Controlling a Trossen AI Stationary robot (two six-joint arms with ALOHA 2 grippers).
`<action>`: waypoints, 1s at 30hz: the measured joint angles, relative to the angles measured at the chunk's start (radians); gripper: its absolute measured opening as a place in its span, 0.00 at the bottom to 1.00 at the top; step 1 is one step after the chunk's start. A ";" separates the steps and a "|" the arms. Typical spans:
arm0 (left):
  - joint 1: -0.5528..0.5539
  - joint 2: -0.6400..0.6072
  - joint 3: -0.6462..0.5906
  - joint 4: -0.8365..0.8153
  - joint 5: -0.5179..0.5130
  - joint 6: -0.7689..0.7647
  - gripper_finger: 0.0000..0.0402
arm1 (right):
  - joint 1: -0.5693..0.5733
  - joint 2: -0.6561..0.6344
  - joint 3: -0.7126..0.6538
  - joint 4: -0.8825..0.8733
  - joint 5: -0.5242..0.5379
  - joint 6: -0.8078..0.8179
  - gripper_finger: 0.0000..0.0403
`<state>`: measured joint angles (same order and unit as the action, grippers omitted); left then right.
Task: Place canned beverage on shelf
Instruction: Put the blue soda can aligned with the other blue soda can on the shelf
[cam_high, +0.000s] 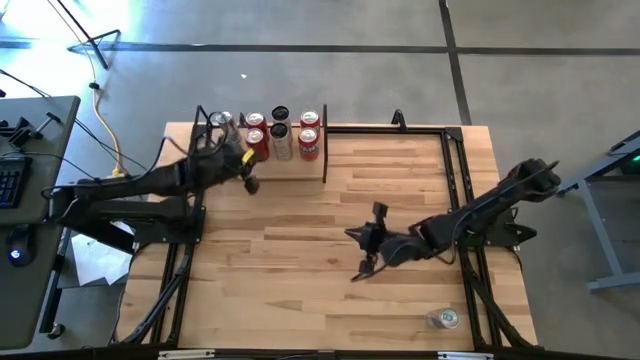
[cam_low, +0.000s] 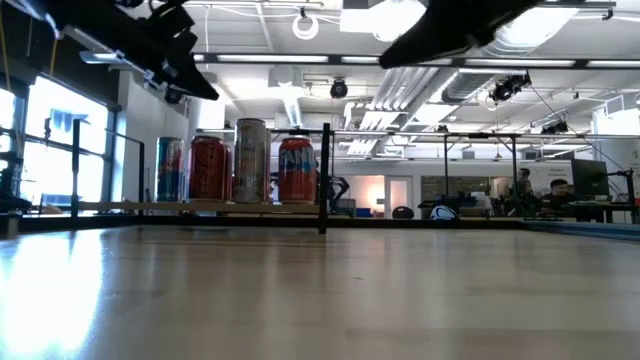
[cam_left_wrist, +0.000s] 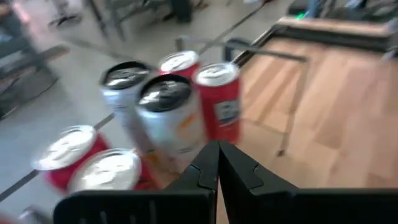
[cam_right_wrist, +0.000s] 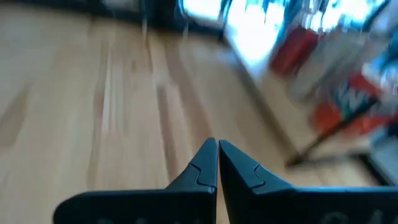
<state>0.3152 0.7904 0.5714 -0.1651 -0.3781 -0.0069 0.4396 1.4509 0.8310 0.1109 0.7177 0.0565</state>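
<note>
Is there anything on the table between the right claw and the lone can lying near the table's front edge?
No. In the high view, only bare wooden tabletop lies between the right claw and the lone can.

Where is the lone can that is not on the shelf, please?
In the high view, the lone can stands at the table's near right corner, beyond the right gripper, far from the shelf.

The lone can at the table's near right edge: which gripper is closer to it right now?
The right gripper, shut and empty, over the table's middle, with the lone can off toward the near right corner. The left gripper, shut, is far away beside the shelf.
</note>
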 joint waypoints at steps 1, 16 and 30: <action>-0.022 -0.016 -0.036 0.044 0.001 -0.006 0.00 | 0.013 0.002 0.055 -0.142 0.008 0.065 0.00; -0.210 -0.065 -0.256 0.374 0.001 0.001 0.00 | 0.222 0.305 0.851 -1.585 -0.432 1.169 0.22; -0.232 -0.062 -0.256 0.395 0.003 0.072 0.00 | 0.451 0.369 0.882 -1.683 -0.784 1.843 0.63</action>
<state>0.0830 0.7280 0.3153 0.2303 -0.3748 0.0654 0.8903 1.8194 1.7132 -1.5722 -0.0663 1.9000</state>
